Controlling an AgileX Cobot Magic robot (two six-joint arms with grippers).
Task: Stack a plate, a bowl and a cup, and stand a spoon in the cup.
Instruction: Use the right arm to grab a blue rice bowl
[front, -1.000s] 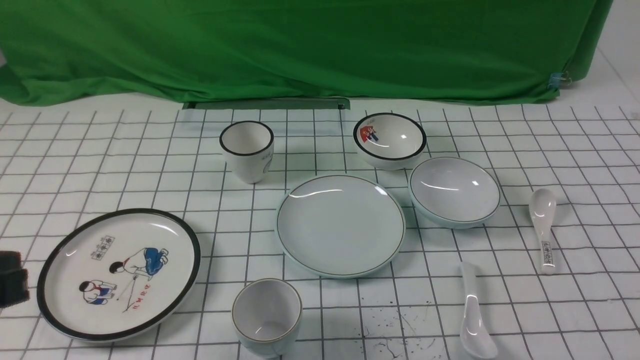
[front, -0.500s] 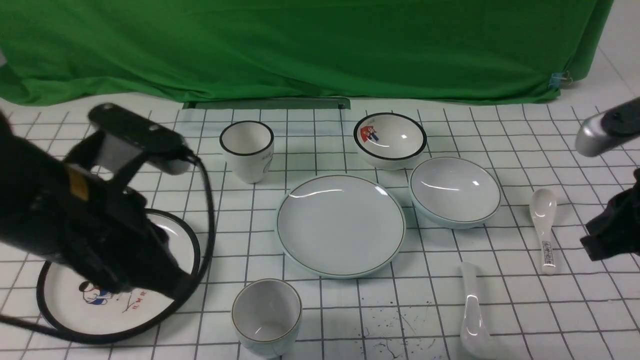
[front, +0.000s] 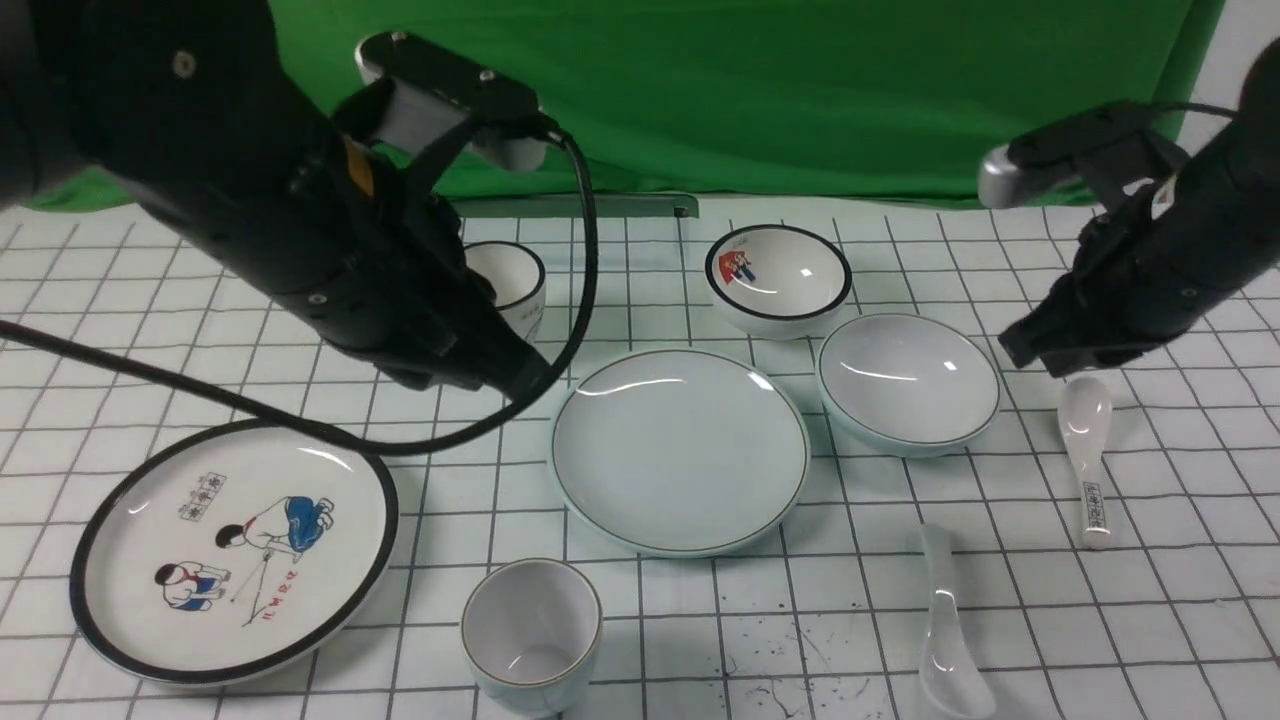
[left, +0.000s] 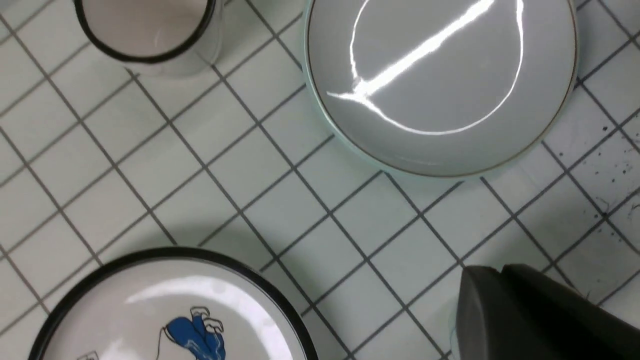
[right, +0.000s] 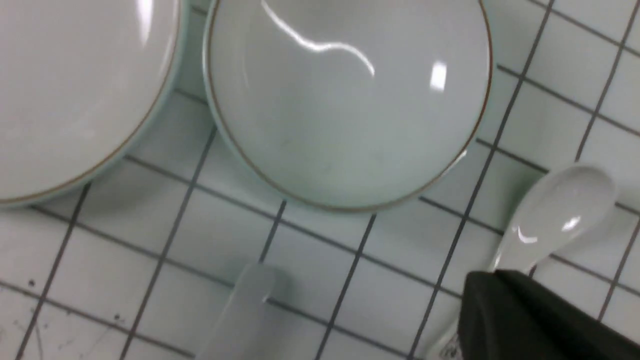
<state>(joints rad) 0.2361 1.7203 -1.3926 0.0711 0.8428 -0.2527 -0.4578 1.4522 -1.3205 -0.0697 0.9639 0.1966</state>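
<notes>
Both my arms had just come over the tabletop (front: 1150, 620); one second earlier, only a small dark part showed at the left edge of the front view. The dishes had kept their places, so the change was in my reach and not in the stack.

My left end effector (left: 500, 274) was closed, with nothing seen in its grip, and it hung above the tabletop near the pale blue-white plate (front: 680, 455). My right end effector (right: 495, 279) was also closed and without any load, near the shallow pale blue-white bowl (front: 908, 380).

The plate lay in the middle, and the bowl stood just beside it, to the right and farther from me. The small handleless cup (front: 532, 625) stood upright on the near side, to the left of the plate. The plain white spoon (front: 945, 630) lay at the near right, with its handle pointing away from me.

I judged that the work was only at the approach, and no piece was stacked. The bowl seemed the proper first piece, but I would need to open the right fingers before going down to its rim. The printed spoon (front: 1085, 430) lay close by, so I had to be careful not to confuse the two spoons.
</notes>
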